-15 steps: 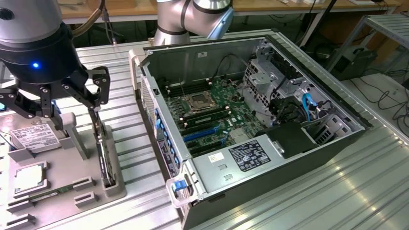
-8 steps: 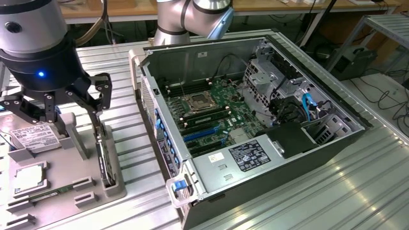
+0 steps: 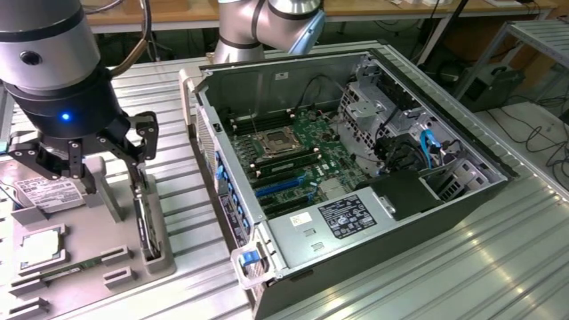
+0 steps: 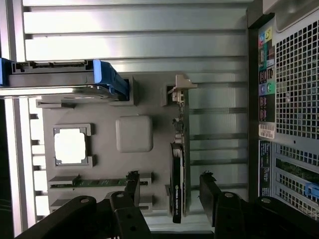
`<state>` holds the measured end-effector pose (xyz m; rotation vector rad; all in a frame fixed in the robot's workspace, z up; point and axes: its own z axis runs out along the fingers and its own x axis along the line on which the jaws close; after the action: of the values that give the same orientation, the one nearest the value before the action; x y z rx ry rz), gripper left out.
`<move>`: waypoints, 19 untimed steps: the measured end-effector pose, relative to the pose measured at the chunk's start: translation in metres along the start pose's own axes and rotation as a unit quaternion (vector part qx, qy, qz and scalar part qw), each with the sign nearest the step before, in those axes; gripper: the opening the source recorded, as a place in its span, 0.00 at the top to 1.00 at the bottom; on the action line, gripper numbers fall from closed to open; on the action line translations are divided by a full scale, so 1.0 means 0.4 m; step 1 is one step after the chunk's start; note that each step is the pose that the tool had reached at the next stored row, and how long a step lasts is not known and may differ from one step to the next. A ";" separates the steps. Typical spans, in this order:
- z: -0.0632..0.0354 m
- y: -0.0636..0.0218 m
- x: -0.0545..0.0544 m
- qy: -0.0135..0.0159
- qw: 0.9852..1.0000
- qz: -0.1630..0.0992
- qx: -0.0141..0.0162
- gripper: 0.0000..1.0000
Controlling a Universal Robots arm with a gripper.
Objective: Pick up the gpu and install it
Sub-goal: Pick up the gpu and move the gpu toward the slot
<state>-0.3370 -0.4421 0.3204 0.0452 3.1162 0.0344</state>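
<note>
The gpu (image 3: pixel 145 217) is a thin dark card standing on its edge in a slot of the grey fixture tray (image 3: pixel 106 240), at the exterior view's left. In the wrist view the gpu (image 4: pixel 177 172) shows edge-on, with its silver bracket (image 4: pixel 180 87) at one end. My gripper (image 3: pixel 86 165) hangs above the tray and stands open, holding nothing. In the wrist view the gripper (image 4: pixel 169 185) has its two black fingers (image 4: pixel 132 185) on either side of the card's line, clear of it.
The open computer case (image 3: pixel 266 73) lies to the exterior view's right of the tray, motherboard (image 3: pixel 294 160) exposed. On the tray sit a hard drive (image 4: pixel 55 79) with blue rails, a processor (image 4: pixel 70 146) and a green memory stick (image 4: pixel 94 182). The ribbed metal table (image 3: pixel 462 267) surrounds everything.
</note>
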 end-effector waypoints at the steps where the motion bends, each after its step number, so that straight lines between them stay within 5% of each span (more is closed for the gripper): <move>1: 0.004 0.000 0.000 0.000 1.000 0.000 0.000 0.40; 19: 0.083 -0.002 0.002 0.000 1.000 0.000 0.000 0.40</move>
<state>-0.3370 -0.4421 0.2872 0.0452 3.1163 0.0342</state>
